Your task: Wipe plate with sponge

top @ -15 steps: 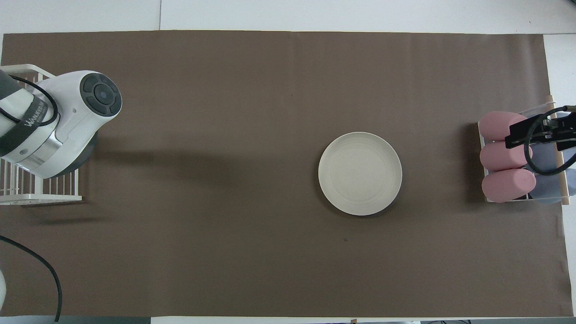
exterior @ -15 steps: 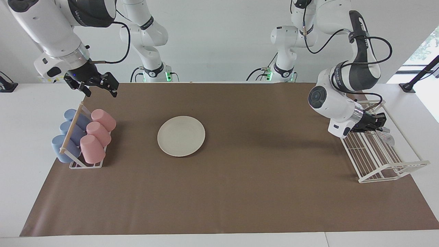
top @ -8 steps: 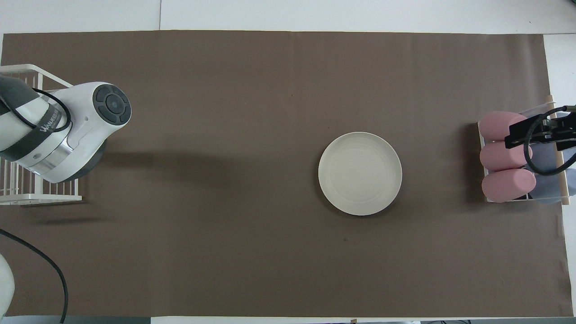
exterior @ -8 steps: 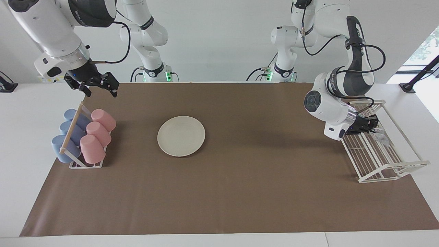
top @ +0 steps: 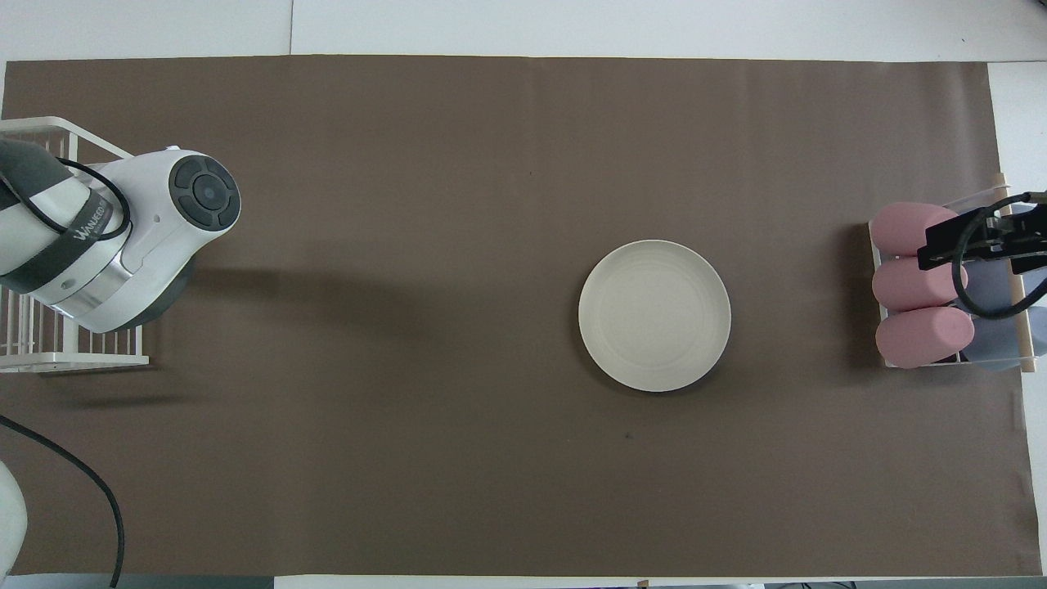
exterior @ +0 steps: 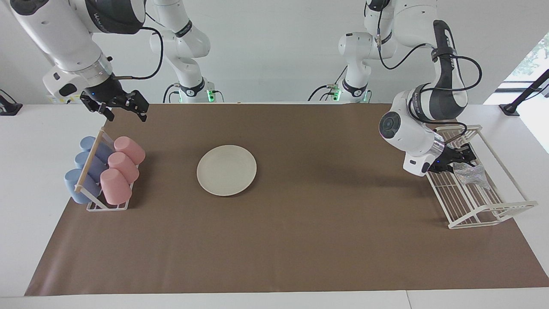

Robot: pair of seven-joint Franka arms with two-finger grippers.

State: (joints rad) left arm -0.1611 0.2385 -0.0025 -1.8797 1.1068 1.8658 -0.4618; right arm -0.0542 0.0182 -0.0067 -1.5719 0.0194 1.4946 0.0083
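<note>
The cream-white plate (exterior: pixel 226 170) (top: pixel 654 315) lies bare on the brown mat, toward the right arm's end of the table. The silvery sponge (exterior: pixel 470 174) lies in the white wire rack (exterior: pixel 484 206) at the left arm's end. My left gripper (exterior: pixel 453 160) is low over that rack, its fingers spread, with the sponge right at its fingertips. In the overhead view the left wrist hides both the gripper and the sponge. My right gripper (exterior: pixel 122 106) (top: pixel 986 249) hangs open and empty over the cup rack and waits.
A holder (exterior: pixel 105 201) with pink cups (top: pixel 916 282) and blue cups (exterior: pixel 88 165) stands at the right arm's end. The wire rack (top: pixel 49 356) sits at the mat's edge by the left arm. A black cable (top: pixel 82 483) runs near the left arm's base.
The left wrist has drawn slightly toward the table's middle and lowered over the rack. Its fingers have spread apart, and more of the sponge shows in the rack. The right arm has not moved.
</note>
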